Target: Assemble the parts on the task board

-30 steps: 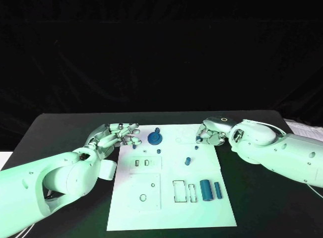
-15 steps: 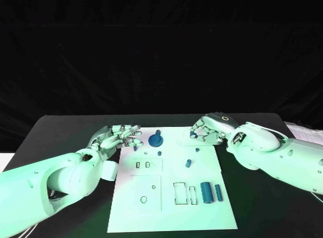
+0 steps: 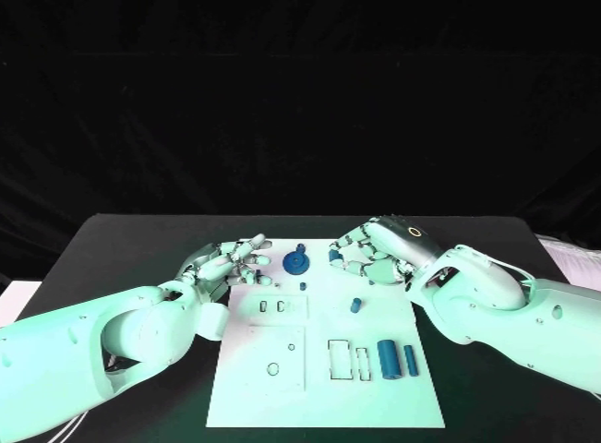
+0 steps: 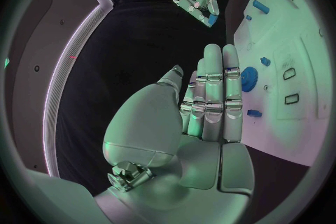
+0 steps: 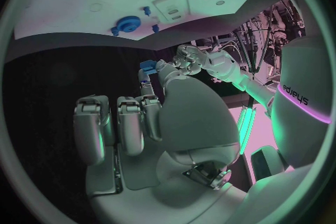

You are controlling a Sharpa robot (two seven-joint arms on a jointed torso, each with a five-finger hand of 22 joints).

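Over the task board [image 3: 320,369], my right hand [image 3: 366,254] pinches a small blue part [image 5: 147,65] at its far edge; my left hand [image 3: 231,258] hovers beside the board, fingers straight and close together, holding nothing.

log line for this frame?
left hand: open, at board edge | right hand: pinching blue part above board | blue gear: on board

Matt white task board [image 3: 281,369]; glossy plastic arms; matt black table [image 3: 127,254].
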